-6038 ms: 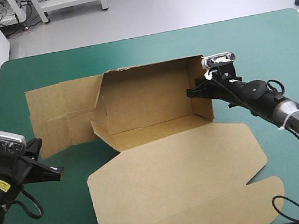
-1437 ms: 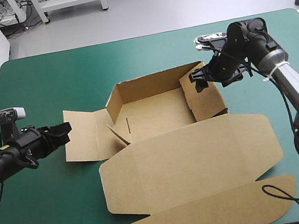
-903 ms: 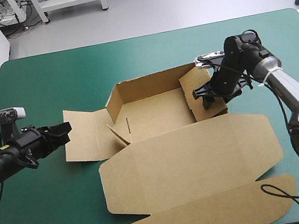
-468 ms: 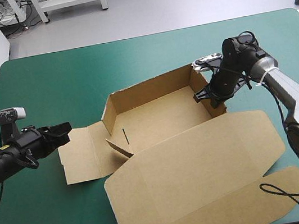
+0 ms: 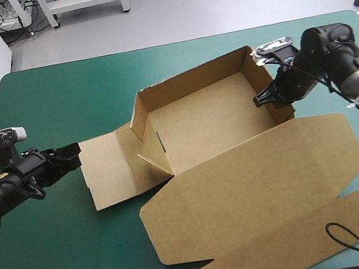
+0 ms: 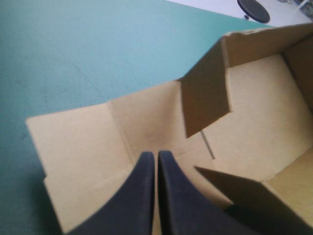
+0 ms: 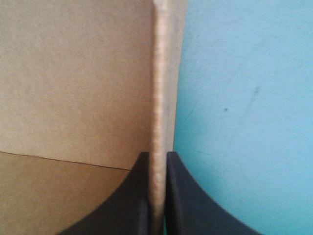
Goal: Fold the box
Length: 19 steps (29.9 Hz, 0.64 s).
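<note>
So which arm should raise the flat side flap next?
Left, probably: the left gripper sits shut well above that flap, flat on the table; the right gripper is clamped on the opposite wall.

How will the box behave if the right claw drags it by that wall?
Probably stiff: the wall pinched in the right claw stands straight. Likely light: thin-walled and empty. The flat lid may hinge and drag on the cover.

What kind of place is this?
Probably a robotics test bench: a teal-green table, a left gripper and a right gripper, the latter shut on a wall of a half-folded brown box.
</note>
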### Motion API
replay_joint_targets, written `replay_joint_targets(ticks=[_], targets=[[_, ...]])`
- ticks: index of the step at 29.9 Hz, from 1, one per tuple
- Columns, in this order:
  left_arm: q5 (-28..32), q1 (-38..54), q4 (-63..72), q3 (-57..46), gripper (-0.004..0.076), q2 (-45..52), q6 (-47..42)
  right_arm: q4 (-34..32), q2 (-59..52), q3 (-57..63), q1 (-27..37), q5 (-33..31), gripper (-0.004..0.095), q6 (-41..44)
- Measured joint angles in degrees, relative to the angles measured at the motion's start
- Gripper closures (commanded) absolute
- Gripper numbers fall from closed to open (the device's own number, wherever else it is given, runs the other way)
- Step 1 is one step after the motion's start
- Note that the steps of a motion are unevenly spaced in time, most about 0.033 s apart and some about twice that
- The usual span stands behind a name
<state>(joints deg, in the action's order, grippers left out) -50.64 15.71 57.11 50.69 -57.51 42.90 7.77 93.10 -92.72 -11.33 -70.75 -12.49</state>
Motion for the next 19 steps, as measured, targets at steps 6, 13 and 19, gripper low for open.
replay_joint_targets(ticks=[6,13,19], targets=[[1.4,0.18,0.14,1.34,0.0717,-3.74,0.06,0.78,-8.77,0.0,5.59,-0.38,0.0927,-2.12],[0.29,3.39,0.73,6.16,0.0717,-12.49,0.06,4.66,-14.98,0.0,12.4,-0.38,0.0927,-4.27],[-2.9,4.84,1.07,9.38,0.0717,-19.26,1.42,9.69,-16.29,0.0,13.69,-0.38,0.0927,-5.82]])
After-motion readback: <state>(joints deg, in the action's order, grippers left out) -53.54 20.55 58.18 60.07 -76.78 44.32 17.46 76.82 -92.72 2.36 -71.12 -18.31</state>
